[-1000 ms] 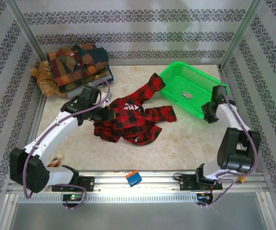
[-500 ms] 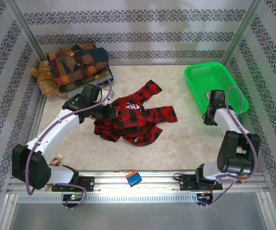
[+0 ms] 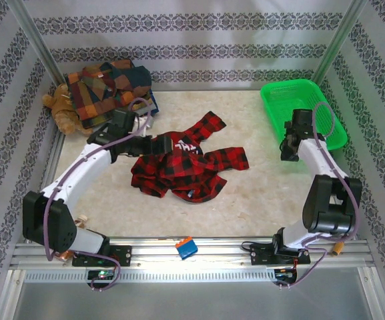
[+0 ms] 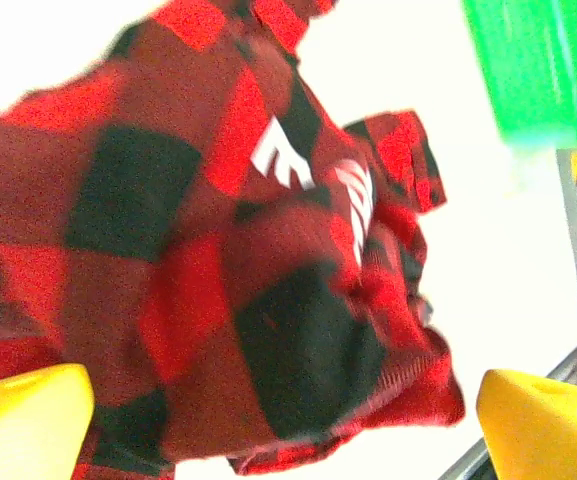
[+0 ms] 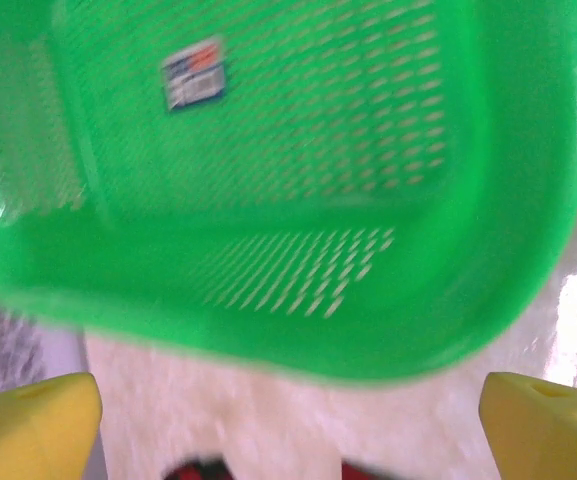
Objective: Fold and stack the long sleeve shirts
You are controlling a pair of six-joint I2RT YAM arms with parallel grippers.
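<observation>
The red-and-black shirt [image 3: 185, 167] is seen crumpled mid-surface [image 3: 259, 193], its long axis running from near left to far right, one sleeve pointed toward the green basket [image 3: 312, 100]. The left arm is stretched diagonally from its base and bent at the wrist. The left pincer [image 3: 153, 143] is aimed rightward, fingers spread wide, at the shirt's left edge by the white lettering. The right pincer [image 3: 287, 148] is held apart beside the basket, well clear of the shirt. The folded plaid shirts [image 3: 109, 90] are stacked in the far left corner
</observation>
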